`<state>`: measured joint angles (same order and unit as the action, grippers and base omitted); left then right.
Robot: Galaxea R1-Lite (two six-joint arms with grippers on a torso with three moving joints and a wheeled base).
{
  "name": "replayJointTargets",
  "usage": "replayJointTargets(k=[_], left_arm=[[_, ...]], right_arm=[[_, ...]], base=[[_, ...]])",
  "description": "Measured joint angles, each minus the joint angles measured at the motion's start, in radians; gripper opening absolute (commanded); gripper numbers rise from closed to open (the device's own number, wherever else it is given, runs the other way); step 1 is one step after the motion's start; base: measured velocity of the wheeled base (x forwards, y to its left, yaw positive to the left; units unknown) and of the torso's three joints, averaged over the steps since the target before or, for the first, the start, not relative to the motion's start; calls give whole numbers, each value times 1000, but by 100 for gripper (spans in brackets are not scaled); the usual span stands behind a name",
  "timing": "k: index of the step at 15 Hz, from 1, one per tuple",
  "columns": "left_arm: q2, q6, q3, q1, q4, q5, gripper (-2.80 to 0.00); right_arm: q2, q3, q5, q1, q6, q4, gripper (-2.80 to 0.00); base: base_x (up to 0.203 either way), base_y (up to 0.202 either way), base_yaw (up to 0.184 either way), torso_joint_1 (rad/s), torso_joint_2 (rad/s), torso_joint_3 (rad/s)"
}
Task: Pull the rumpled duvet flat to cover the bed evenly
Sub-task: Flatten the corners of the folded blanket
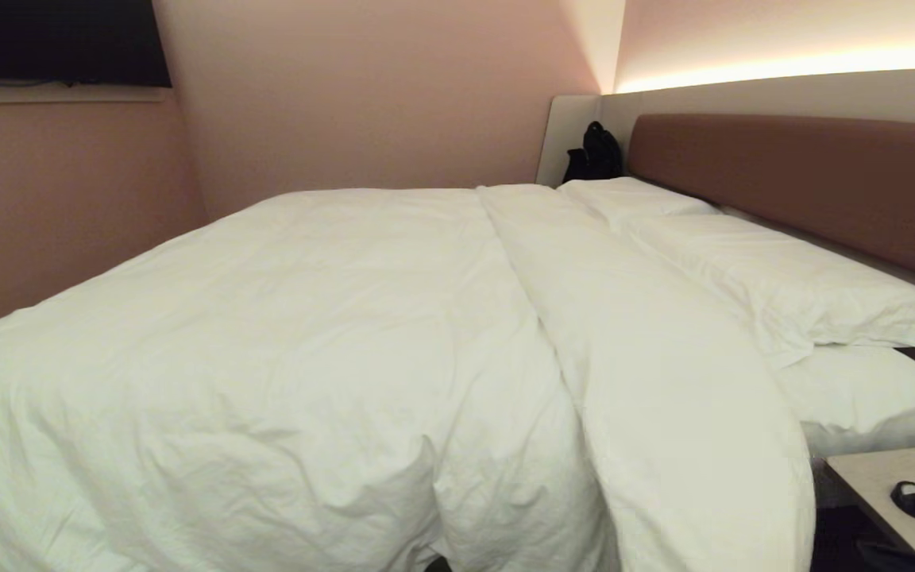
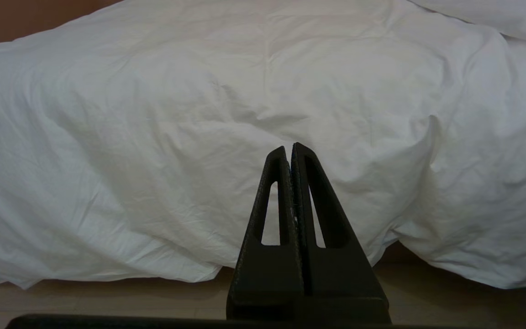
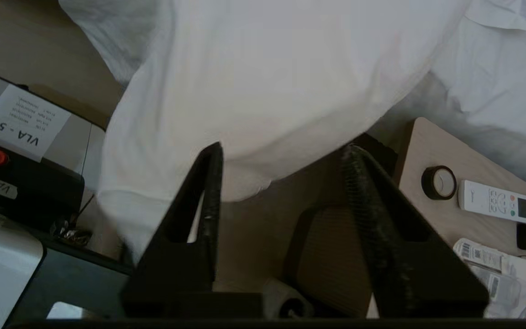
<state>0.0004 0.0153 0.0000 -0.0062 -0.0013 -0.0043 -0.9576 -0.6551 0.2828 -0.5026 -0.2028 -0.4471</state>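
Step in hand, likely: reaching for duvet [image 1: 330, 334], spread over bed [image 1: 815, 159], folded band lying just short of pillows [image 1: 783, 278], edge hanging beside nightstand [image 3: 432, 141].
Right gripper [image 3: 281, 153] fingers wide, empty, beside hanging edge.
Left gripper [image 2: 289, 148] pinched closed, empty, facing duvet side.
Next: close on hem, draw toward pillows.
Label [image 3: 23, 121] reads "VLA - 5"; smaller print unreadable.

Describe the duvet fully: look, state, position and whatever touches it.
The duvet is plain white, thick and puffy, its soft cloth finely wrinkled. It covers most of the bed, with a folded band running from the far side to the near edge beside the pillows. Its near edge hangs over the side in bulging folds almost to the floor. The shut left gripper points at it without touching; the open right gripper hovers by its hanging corner, holding nothing.
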Motion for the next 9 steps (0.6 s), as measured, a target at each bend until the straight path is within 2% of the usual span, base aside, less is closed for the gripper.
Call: replayJointTargets(k=[5, 9], left_arm=[[0, 0, 0, 0, 0, 0, -280], [0, 0, 0, 0, 0, 0, -280]], right_arm=[[-7, 3, -28, -6, -56, -1, 0], [-22, -11, -64, 2, -46, 4, 0]], base=[[0, 0, 0, 0, 0, 0], [0, 0, 0, 0, 0, 0]])
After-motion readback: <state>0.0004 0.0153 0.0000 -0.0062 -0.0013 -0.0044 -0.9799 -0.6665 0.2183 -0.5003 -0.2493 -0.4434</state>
